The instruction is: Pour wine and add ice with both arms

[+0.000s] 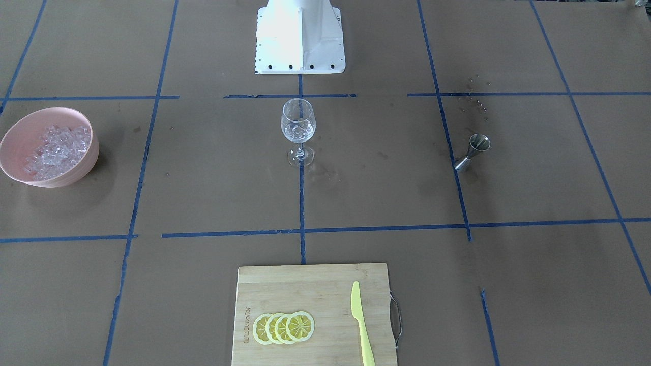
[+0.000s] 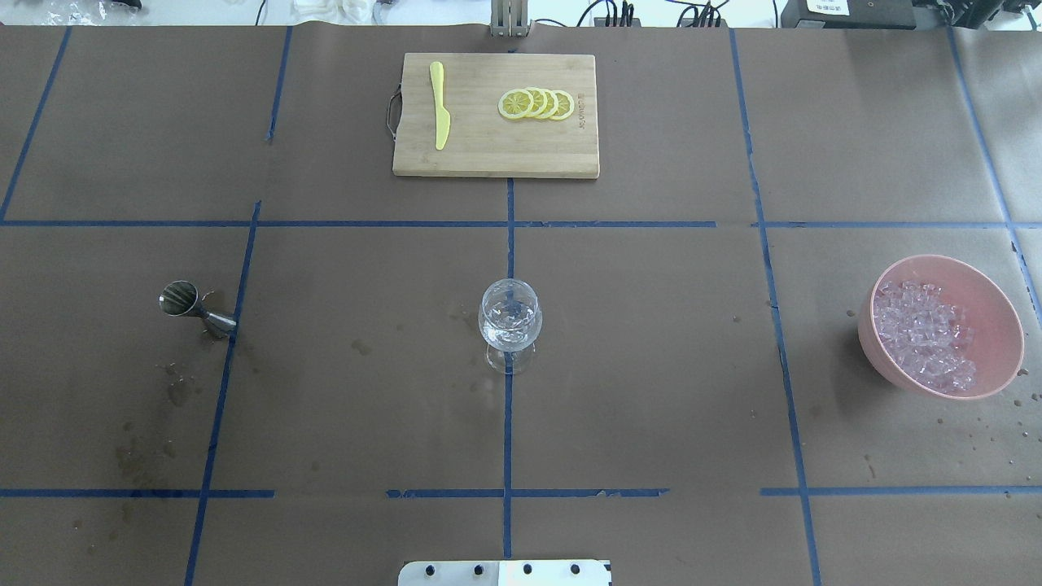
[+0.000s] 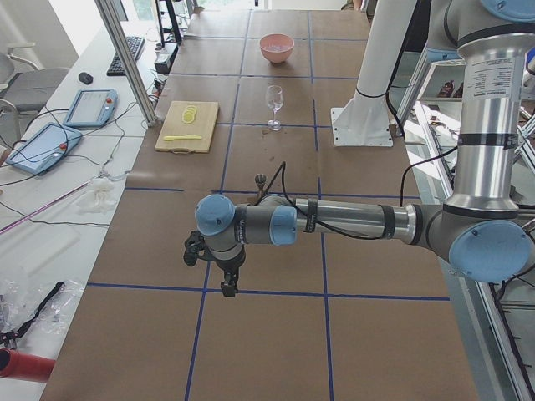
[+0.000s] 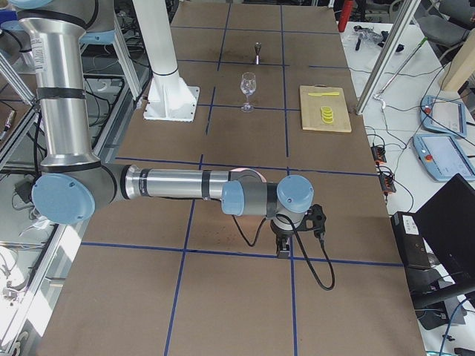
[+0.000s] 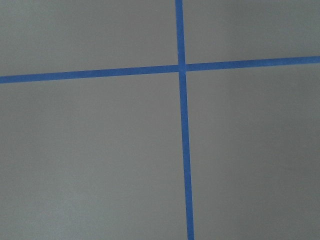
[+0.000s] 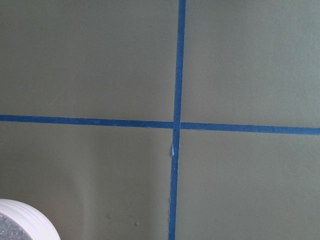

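Observation:
The ice (image 1: 58,147) is a heap of clear cubes in a pink bowl (image 1: 20,131) on the table; the heap also shows in the overhead view (image 2: 924,335). A wine glass (image 1: 298,127) stands upright at the table's middle with something clear and glassy in its bowl (image 2: 510,321). My left gripper (image 3: 227,284) hangs over bare table near the left end, far from the glass. My right gripper (image 4: 282,248) hangs over bare table near the right end. Both show only in the side views, so I cannot tell whether they are open or shut.
A steel jigger (image 1: 473,151) stands on my left side of the table, with dark stains near it. A wooden cutting board (image 1: 264,284) at the far edge holds lemon slices (image 1: 284,327) and a yellow knife (image 1: 361,325). The white pedestal (image 1: 300,38) stands at the near edge.

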Robot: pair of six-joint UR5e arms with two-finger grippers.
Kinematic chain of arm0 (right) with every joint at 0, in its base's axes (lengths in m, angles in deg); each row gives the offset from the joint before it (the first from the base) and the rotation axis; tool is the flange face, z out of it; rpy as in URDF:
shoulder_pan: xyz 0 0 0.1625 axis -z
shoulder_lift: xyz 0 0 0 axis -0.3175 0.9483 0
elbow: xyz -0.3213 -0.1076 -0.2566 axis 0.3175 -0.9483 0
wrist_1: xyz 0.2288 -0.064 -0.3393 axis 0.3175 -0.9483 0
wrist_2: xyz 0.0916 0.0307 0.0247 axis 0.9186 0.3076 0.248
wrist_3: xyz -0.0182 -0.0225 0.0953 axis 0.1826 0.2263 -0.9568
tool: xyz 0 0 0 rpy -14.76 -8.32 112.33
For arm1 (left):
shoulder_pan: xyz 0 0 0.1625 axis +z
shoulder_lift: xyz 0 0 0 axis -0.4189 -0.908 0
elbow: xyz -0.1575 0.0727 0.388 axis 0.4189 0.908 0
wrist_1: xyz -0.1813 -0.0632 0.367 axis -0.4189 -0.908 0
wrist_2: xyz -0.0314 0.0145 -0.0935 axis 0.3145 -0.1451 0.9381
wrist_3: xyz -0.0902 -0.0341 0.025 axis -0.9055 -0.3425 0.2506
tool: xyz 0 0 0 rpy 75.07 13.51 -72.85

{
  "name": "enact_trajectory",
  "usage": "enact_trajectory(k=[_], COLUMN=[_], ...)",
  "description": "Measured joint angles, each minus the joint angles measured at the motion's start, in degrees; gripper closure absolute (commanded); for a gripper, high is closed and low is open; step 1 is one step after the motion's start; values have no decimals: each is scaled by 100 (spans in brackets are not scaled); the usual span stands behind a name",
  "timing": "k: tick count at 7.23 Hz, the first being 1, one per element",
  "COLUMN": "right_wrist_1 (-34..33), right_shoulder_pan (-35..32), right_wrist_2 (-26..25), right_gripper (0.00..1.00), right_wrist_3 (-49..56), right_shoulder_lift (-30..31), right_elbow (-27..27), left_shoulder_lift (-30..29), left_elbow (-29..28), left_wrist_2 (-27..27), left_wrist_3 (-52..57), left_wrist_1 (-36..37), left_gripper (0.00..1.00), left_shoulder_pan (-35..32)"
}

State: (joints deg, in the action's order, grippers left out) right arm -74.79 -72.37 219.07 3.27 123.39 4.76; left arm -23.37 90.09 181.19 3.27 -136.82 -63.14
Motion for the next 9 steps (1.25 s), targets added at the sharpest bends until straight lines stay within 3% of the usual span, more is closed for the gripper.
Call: enact_trajectory(k=[9], right_wrist_1=[0], right_shoulder_pan=[0], right_wrist_2=[0], right_gripper=[0], right_wrist_3=[-9], right_shoulder_lift=[-28], right_elbow=[33], left_shoulder_lift=[-78], left_elbow=[7], left_wrist_2=[-1], left_wrist_3=[-43], left_wrist_1=[-177], left_gripper=[0], left_shoulder_pan=[-559])
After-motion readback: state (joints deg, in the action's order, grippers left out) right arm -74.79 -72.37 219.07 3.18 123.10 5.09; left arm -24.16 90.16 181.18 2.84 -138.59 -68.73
